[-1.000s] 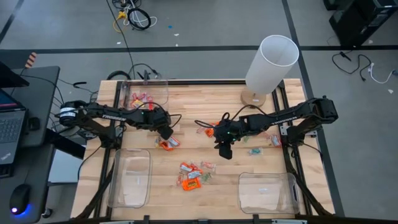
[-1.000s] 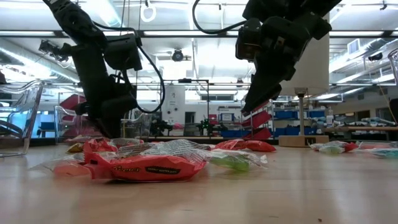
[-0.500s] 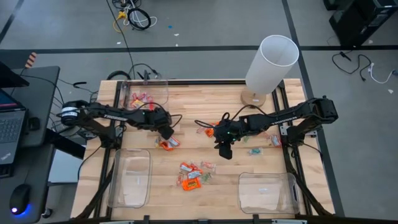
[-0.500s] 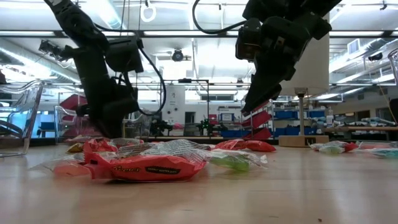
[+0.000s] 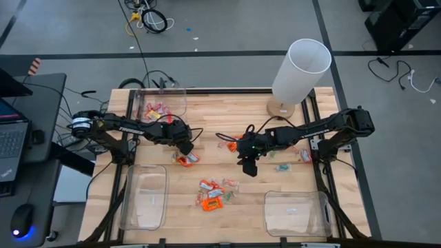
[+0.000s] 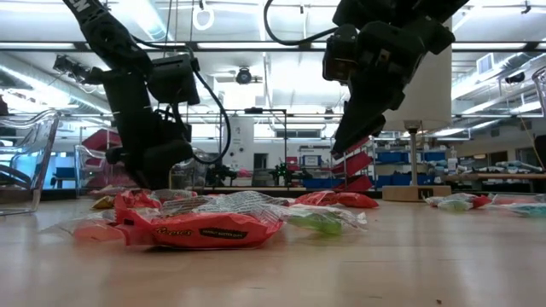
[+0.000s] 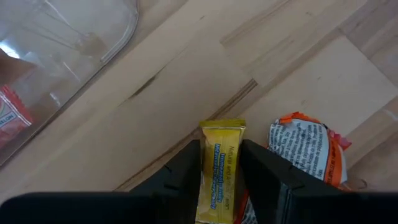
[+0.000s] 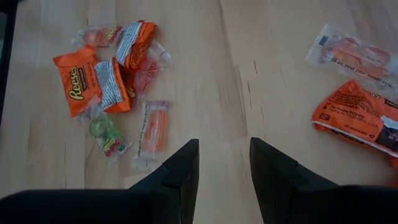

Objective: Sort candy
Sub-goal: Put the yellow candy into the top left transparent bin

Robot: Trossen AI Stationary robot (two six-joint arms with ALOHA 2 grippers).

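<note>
In the left wrist view a yellow wrapped candy (image 7: 221, 163) stands between the fingers of my left gripper (image 7: 221, 146), which is still part open. An orange-and-white candy (image 7: 305, 149) lies beside it. From above, this gripper (image 5: 186, 149) sits low over a small candy cluster (image 5: 186, 160) left of centre. My right gripper (image 5: 249, 167) hangs open above bare wood, with nothing between its fingers (image 8: 224, 149). A heap of orange, pink and green candy (image 5: 212, 194) lies near the table's middle. My left gripper has the yellow candy's two long edges (image 7: 205, 168) between its two open fingers. The fingers come steeply from above and lie along the candy. Its far end (image 7: 222, 127) sticks out past the fingertips. Whether it is clear of the table I cannot tell.
A clear bin (image 5: 162, 107) holding pink candies stands at the far left. Two more clear bins stand near left (image 5: 145, 196) and near right (image 5: 296, 212). A tall white cylinder (image 5: 301, 69) stands at the far right. Loose candies (image 5: 284, 167) lie right of my right gripper.
My left arm has sunk a little toward the table, with the gap between its fingers unchanged.
</note>
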